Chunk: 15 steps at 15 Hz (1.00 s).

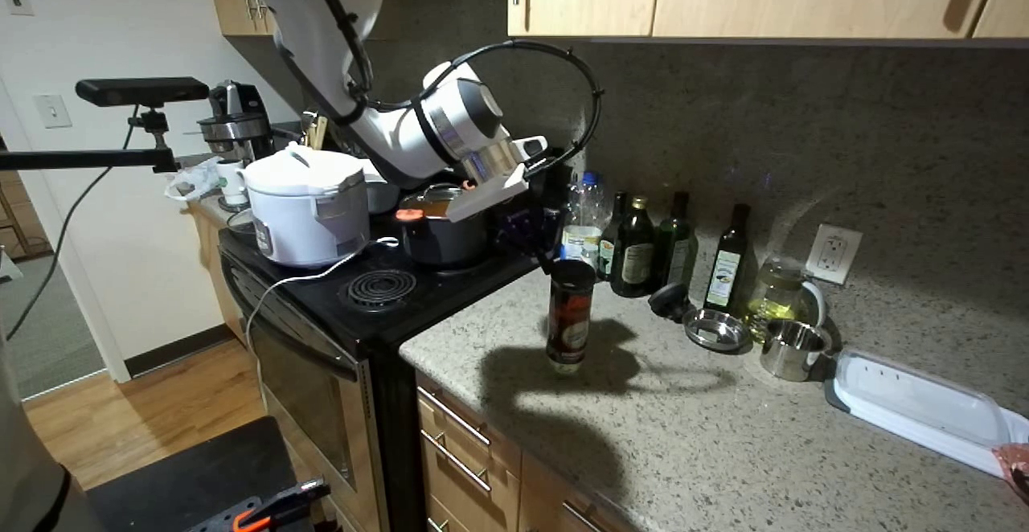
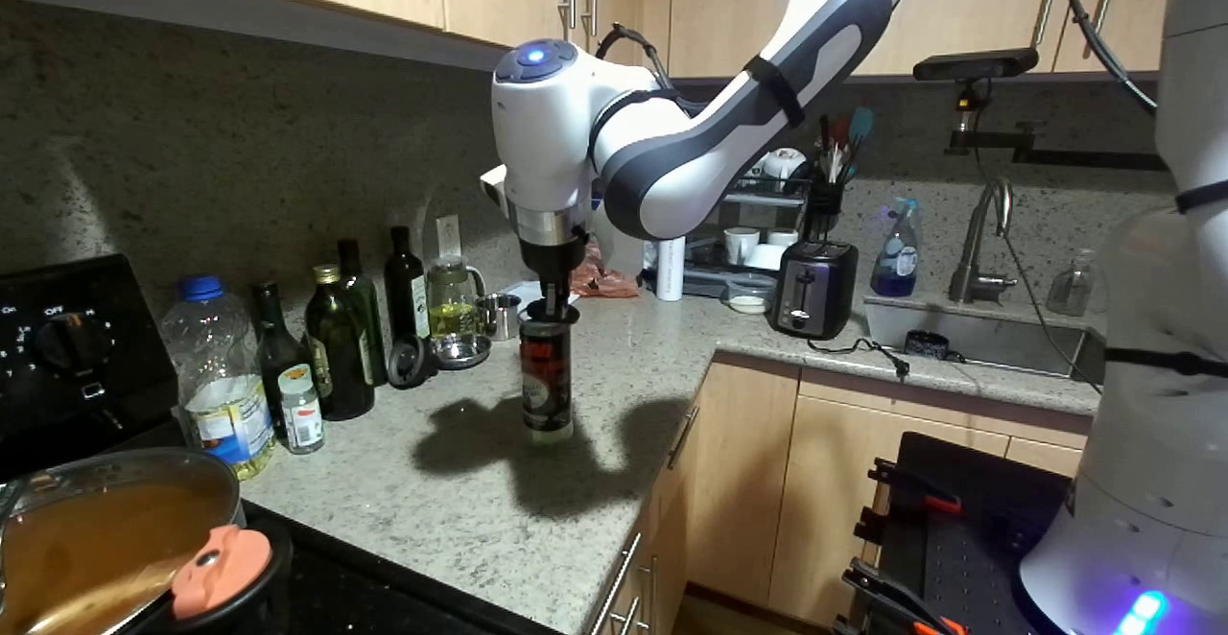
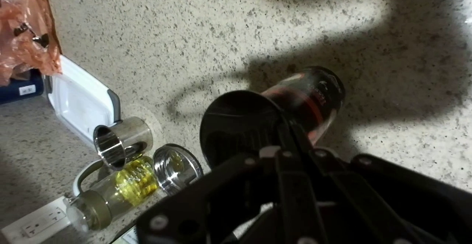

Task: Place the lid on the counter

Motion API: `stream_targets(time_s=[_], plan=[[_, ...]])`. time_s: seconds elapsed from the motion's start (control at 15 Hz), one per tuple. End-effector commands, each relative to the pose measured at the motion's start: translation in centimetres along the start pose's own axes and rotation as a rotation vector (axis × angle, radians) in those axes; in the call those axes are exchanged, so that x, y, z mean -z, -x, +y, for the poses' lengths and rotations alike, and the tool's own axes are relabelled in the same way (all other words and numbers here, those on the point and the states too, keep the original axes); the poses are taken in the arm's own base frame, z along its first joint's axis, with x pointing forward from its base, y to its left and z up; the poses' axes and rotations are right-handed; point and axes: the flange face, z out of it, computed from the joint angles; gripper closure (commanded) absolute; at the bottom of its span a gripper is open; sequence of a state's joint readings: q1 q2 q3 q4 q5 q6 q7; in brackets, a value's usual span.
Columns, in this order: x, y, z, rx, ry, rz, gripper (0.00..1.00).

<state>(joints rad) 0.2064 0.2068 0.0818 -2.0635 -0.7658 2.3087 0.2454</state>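
The lid, a flat glossy black disc, is at the top of a dark jar with a red band. The lid also shows in both exterior views, and so does the jar. I cannot tell whether the lid touches the jar or is just above it. My gripper points down with its fingertips nearly together on the lid's edge; it also shows in both exterior views. The jar is upright over the speckled counter.
Dark bottles and a plastic bottle line the wall. A black round object, a shiny dish, a steel cup and a white container are nearby. The black stove holds pots.
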Motion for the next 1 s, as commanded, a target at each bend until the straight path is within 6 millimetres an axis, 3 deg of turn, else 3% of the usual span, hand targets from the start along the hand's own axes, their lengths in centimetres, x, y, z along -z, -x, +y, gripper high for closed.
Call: stream_targets(time_s=[0.0, 0.47, 0.93], plan=[[0.9, 0.5, -0.2, -0.007, 0.036, -0.002, 0.99], [1.6, 0.6, 0.6, -0.010, 0.058, 0.013, 0.99], [2.4, 0.5, 4.3, -0.073, 0.161, 0.019, 0.99]])
